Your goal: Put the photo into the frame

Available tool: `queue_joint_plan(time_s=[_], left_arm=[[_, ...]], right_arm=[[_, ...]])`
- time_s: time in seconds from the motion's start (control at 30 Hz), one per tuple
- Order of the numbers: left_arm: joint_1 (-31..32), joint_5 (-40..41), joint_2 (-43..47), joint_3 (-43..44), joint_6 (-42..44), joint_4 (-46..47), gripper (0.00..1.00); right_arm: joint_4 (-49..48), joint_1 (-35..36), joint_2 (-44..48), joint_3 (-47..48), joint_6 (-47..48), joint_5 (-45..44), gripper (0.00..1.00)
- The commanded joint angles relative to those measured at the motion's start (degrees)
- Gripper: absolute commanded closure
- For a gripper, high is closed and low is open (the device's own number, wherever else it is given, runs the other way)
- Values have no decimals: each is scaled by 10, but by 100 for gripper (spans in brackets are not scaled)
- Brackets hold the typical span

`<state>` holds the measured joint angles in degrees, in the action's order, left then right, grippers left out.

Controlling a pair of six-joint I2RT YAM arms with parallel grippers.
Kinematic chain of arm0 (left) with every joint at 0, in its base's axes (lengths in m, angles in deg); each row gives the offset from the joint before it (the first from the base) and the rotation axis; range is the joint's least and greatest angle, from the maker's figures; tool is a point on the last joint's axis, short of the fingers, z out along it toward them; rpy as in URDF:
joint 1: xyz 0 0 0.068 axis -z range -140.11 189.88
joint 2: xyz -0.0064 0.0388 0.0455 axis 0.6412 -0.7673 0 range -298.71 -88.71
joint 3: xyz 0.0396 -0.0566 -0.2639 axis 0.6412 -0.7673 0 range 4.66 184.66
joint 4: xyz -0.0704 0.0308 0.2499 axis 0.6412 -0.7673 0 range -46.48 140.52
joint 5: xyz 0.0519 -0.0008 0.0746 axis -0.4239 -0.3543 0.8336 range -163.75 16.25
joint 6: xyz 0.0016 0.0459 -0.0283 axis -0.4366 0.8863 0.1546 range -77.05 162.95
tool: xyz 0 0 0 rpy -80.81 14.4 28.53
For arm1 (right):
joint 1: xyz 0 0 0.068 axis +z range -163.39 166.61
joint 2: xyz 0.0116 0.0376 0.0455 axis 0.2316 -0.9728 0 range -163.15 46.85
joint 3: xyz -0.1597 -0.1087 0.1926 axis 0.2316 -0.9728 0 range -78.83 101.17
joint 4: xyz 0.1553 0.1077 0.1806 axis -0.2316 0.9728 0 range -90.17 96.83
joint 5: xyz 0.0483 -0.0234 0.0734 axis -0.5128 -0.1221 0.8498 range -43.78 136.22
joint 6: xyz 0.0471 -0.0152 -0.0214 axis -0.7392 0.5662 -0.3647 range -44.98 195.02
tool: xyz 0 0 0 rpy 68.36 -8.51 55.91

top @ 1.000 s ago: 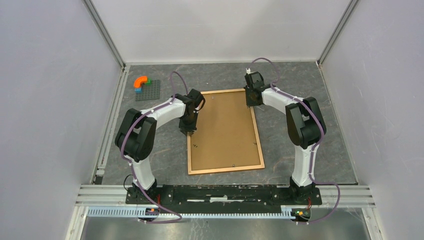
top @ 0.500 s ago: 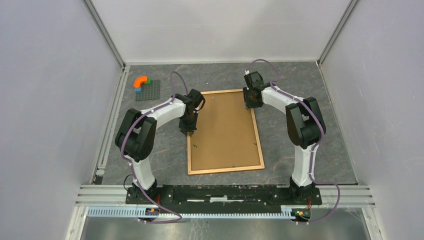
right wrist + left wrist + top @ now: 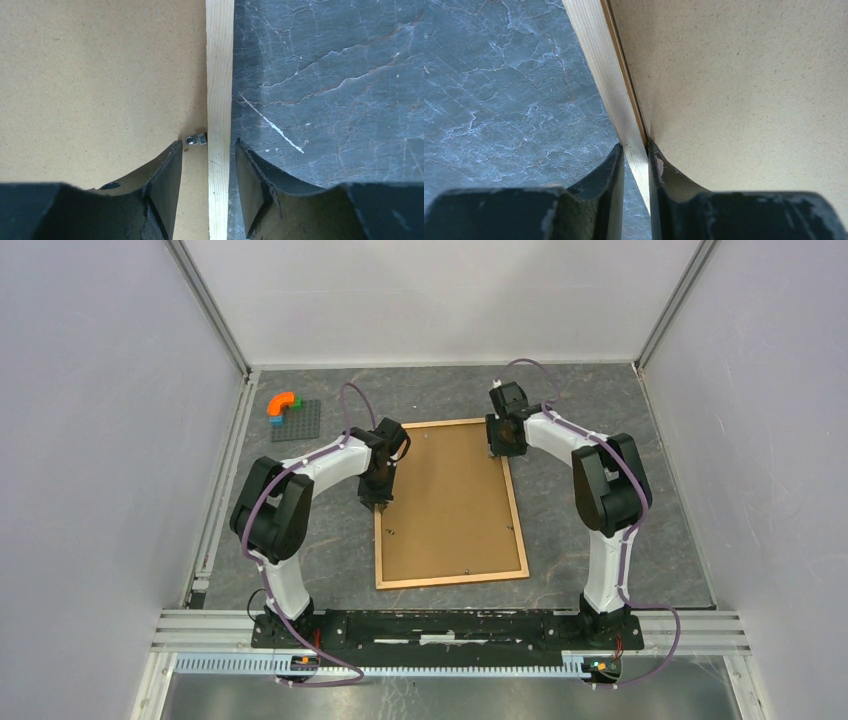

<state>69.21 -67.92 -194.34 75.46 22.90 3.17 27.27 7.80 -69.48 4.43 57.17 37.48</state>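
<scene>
Astride the frame (image 3: 220,75), right claw (image 3: 208,145) newly half-open, clear of the wood; left claw (image 3: 636,148) tight on it.

Seen from above, my own wrists (image 3: 383,445) cover my left gripper (image 3: 636,150) and right gripper (image 3: 208,145) where they reach the frame (image 3: 521,530), and cover its corners toward the far edge of the worktop (image 3: 600,410). The backing board (image 3: 450,500) hides whatever lies beneath. Both wrist cameras crop the frame top and bottom.

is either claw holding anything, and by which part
The left claw pinches the frame by its left edge strip. The right claw straddles the opposite strip, open, gripping nothing.
</scene>
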Motion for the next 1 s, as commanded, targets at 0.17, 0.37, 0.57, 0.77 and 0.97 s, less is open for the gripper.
queue_joint_plan(time_s=[0.17, 0.37, 0.57, 0.77, 0.97], left_arm=[[3, -26, -27, -4, 20, 25, 80], [3, -30, -27, -5, 20, 26, 80], [4, -31, -26, -4, 19, 25, 80], [3, -30, -28, -2, 19, 25, 80], [3, -36, -42, 5, 21, 25, 81]], right_arm=[[-25, -21, 2, -6, -84, 13, 50], [-19, -31, -20, 13, -97, 21, 53], [-9, -22, -18, -2, -86, 10, 59], [-25, -11, 0, -59, -84, 1, 68], [-37, -12, 18, -76, -77, 3, 76]])
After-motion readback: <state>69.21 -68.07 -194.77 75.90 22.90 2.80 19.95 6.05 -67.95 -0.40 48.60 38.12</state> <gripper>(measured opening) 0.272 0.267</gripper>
